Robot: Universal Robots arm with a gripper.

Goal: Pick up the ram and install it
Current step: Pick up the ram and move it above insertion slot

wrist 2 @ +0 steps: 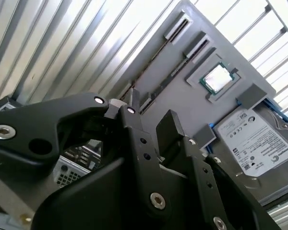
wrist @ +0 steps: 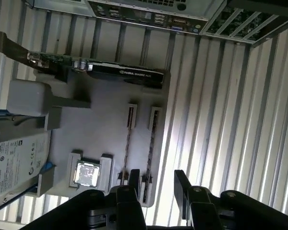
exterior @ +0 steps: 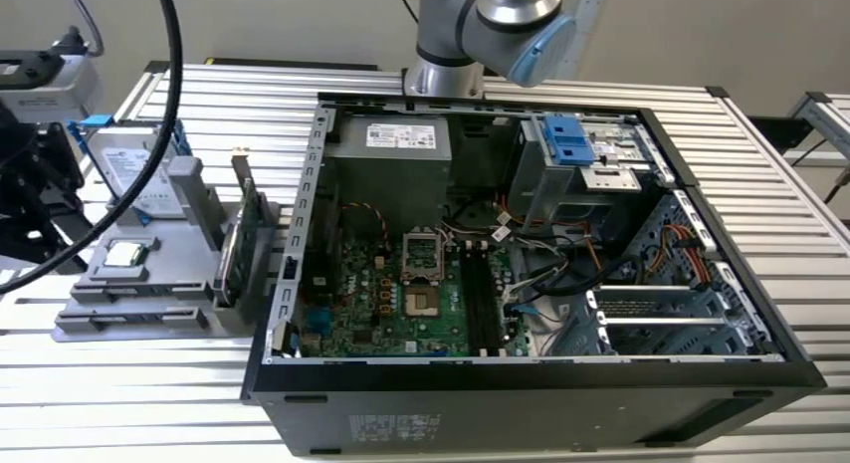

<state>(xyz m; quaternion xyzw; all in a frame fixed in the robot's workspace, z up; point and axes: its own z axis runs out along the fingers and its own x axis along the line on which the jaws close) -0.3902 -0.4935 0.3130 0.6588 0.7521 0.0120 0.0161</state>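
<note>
Open computer case [exterior: 531, 393] lay on its side at mid-bench. Inside it were a green motherboard [exterior: 378, 309] and a grey power supply [exterior: 385, 144] at the far end. The black memory slots [exterior: 481, 299] sat just to the exterior view's right of the board's middle.

A grey holder [exterior: 80, 319] sat beside the case on the exterior view's left. It carried a hard drive [exterior: 133, 164] in a blue frame at the far end, a processor chip [exterior: 126, 252] in a square pocket, and a green card [exterior: 246, 234] standing on edge next to the case wall.

In the first wrist view the ram [wrist: 150, 158] was a thin dark stick on edge in one of the holder's two long grooves, the one farther from the chip.

The bench [exterior: 119, 393] was of pale metal slats. A plain wall stood behind it. Black cables hung at the far left.

The arm [exterior: 492, 25] rose at the far edge. The claw [wrist: 158, 184] hovered above the holder's groove end, fingers [wrist: 182, 189] apart, gripping nothing. The ram's end lay below the gap. I could not tell whether they touched.
</note>
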